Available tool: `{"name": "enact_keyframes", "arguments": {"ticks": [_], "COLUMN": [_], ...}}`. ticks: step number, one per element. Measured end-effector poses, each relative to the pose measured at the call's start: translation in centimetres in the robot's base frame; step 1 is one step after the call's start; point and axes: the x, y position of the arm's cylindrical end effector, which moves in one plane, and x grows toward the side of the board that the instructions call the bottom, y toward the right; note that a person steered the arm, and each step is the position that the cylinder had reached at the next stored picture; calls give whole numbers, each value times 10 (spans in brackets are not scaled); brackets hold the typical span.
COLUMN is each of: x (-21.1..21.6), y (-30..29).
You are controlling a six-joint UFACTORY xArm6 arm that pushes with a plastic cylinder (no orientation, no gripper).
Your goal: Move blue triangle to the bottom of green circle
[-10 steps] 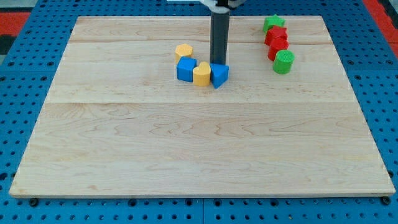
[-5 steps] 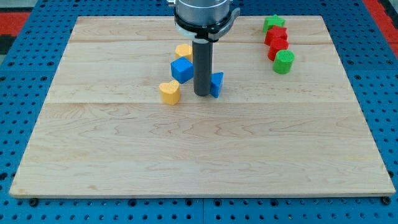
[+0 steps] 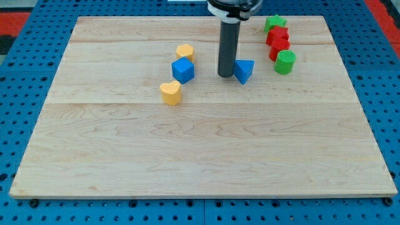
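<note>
The blue triangle lies on the wooden board, right of centre near the view's top. My tip stands just at its left side, touching or nearly touching it. The green circle sits to the triangle's right and slightly higher, with a gap between them.
A blue cube, a yellow hexagon and a yellow heart lie left of my tip. Two red blocks and a green star stack in a line above the green circle. The board's top edge is near.
My tip has swept right and up, pushing the blue triangle toward the green circle. Earlier the yellow heart was knocked down-left and the blue cube shifted slightly.
</note>
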Motion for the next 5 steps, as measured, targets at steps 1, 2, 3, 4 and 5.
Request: {"name": "enact_keyframes", "arguments": {"ticks": [1, 2, 3, 4, 5], "x": [-13, -2, 16, 16, 16], "y": [0, 11, 39, 46, 46]}}
